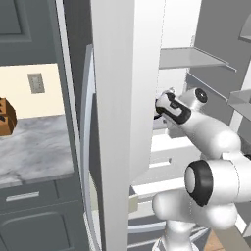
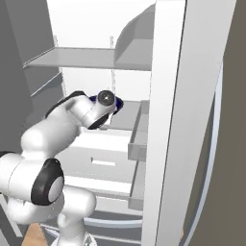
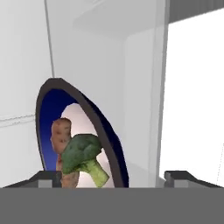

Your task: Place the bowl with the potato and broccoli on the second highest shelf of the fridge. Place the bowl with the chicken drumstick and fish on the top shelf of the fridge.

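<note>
From the left base view, the arm (image 1: 206,132) reaches past the edge of the open fridge door (image 1: 122,98) into the cabinet, and that door edge hides the fingers, so the claw's state cannot be told from here. This view alone also takes in the grey counter (image 1: 34,147) off to the left. The right base view looks into the fridge: a sliver of the bowl with the potato and broccoli (image 2: 116,102) peeks out dark blue just beyond the hand, at the level of the second highest shelf of the fridge (image 2: 126,119), with the top shelf of the fridge (image 2: 72,58) bare above it. The hand view supplies what both base views lack. The gripper (image 3: 113,177) has its jaws wide apart, and the bowl lies between them, close to the left tip and clear of the right, with the potato (image 3: 60,135) and the broccoli (image 3: 83,153) inside. The step appears to be leaving the bowl on this shelf. To do it well, the hand should back straight out along its own line with jaws kept wide, so the left tip does not drag the rim, and the forearm should stay clear of the door edge.
</note>
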